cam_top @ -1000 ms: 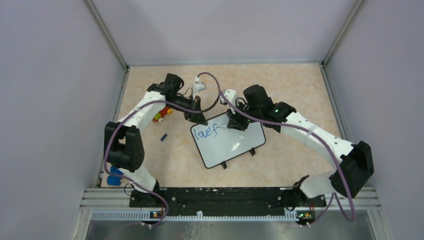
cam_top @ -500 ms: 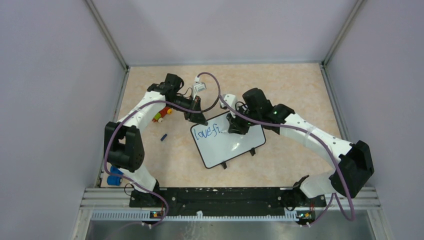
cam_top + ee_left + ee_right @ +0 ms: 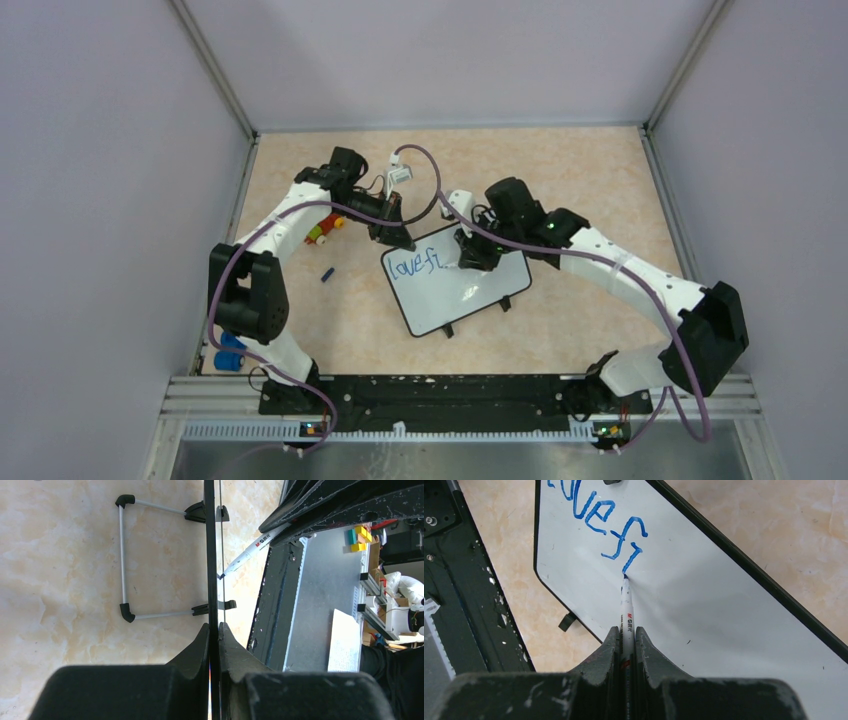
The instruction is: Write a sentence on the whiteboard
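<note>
mid-sentence. whiteboard (image 3: 460,295) lies on the desk (image 3: 580,200) at centre of the top view. the sentence (image 3: 412,266) reads "love fi". right claw (image 3: 626,632) grasps the marker (image 3: 626,602), tip touching the board. left claw (image 3: 214,630) pinches the board's edge (steadying it, probably). next: start the "l".

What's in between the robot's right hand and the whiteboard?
A white marker. The right wrist view shows it sticking out of the right hand, its tip touching the whiteboard by the blue letters.

Lab: panel-walled enclosure (image 3: 90,200), aluminium rail (image 3: 200,395).
</note>
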